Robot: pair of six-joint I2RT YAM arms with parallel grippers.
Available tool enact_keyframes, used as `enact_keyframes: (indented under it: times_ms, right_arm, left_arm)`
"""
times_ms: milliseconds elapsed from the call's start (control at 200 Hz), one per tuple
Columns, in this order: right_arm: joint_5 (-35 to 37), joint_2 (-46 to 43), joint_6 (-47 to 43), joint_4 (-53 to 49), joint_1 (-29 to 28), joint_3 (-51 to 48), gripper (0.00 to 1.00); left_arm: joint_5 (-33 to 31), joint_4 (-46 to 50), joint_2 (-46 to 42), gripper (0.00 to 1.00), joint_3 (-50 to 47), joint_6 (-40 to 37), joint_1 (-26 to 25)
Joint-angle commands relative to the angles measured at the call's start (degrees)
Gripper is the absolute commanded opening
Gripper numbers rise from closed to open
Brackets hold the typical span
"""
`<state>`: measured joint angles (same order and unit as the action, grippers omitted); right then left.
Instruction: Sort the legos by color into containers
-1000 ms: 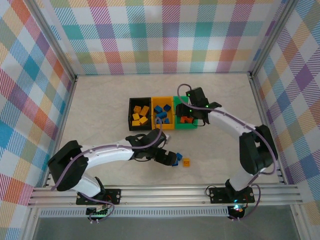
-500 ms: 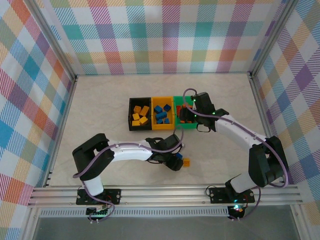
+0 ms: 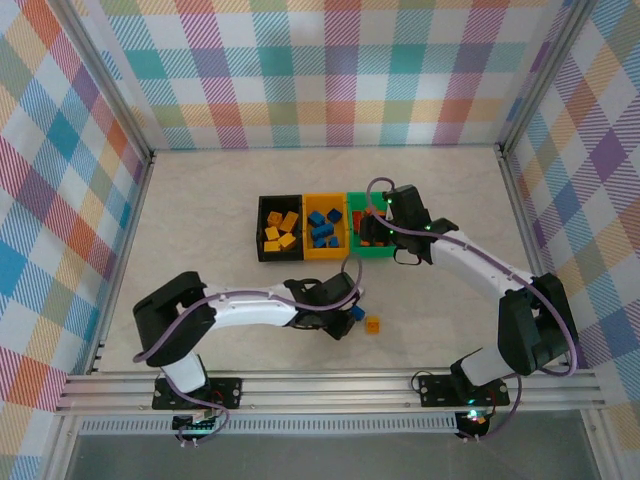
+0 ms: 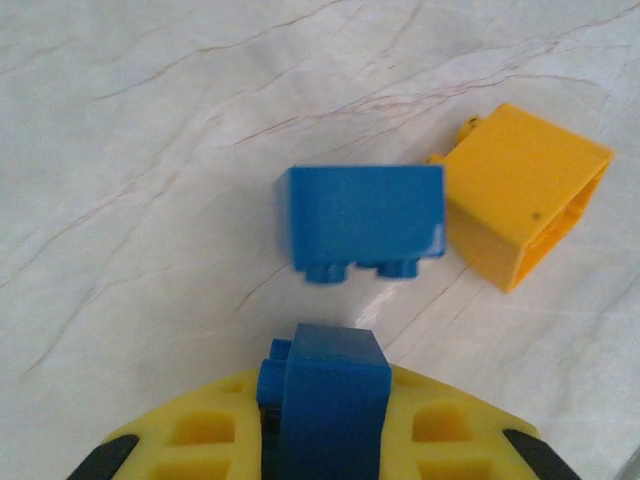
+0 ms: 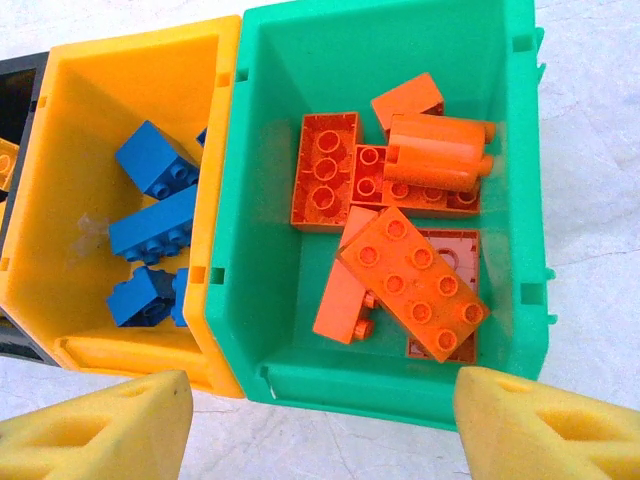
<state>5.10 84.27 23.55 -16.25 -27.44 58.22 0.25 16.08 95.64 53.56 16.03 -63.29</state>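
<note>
Left jaws are pinching a blue brick [image 4: 333,380] down at the desk [image 4: 130,200], seemingly shallowly, so it may be slipping out on lifting. Right jaws are hanging apart over the green bin [image 5: 270,150].

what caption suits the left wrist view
Left gripper shut on a small blue plastic brick; a second blue brick and a yellow brick lie ahead

A pale table [image 3: 200,200] with faint marbled veins lies in the middle. Plaid cloth walls [image 3: 330,70] in pastel checks stand along its far edge and both sides. A ribbed metal rail [image 3: 330,385] runs along its near edge, and metal posts [image 3: 100,75] rise from its far corners.
</note>
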Motion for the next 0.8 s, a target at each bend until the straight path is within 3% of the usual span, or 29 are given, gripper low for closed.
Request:
enact_keyframes:
  times_ms: [0, 180, 285, 455, 795]
  right_arm:
    - [0.26, -2.0, 0.78, 0.96, -0.07, -1.24, 0.7]
    - [0.56, -2.5, 1.32, 1.26, -0.04, -2.55, 0.7]
    - [1.31, -3.89, 1.88, 1.51, -0.07, -4.03, 0.7]
    - [0.93, -6.58, 2.67, 1.54, -0.07, -6.86, 0.7]
    - [-0.38, -7.74, 2.87, 1.7, -0.07, -9.83, 0.7]
  left_arm:
    - [-6.56, 2.93, -6.43, 0.16, -2.06, 1.28, 0.13]
    - [-9.61, 4.08, -14.07, 0.17, -3.35, 3.66, 6.19]
    - [-10.08, 4.18, -13.65, 0.17, 0.34, 4.09, 11.86]
    - [-9.53, 0.68, -7.29, 0.18, 8.83, 4.86, 20.71]
    - [-14.54, 8.49, 12.35, 0.18, 32.39, 4.27, 24.53]
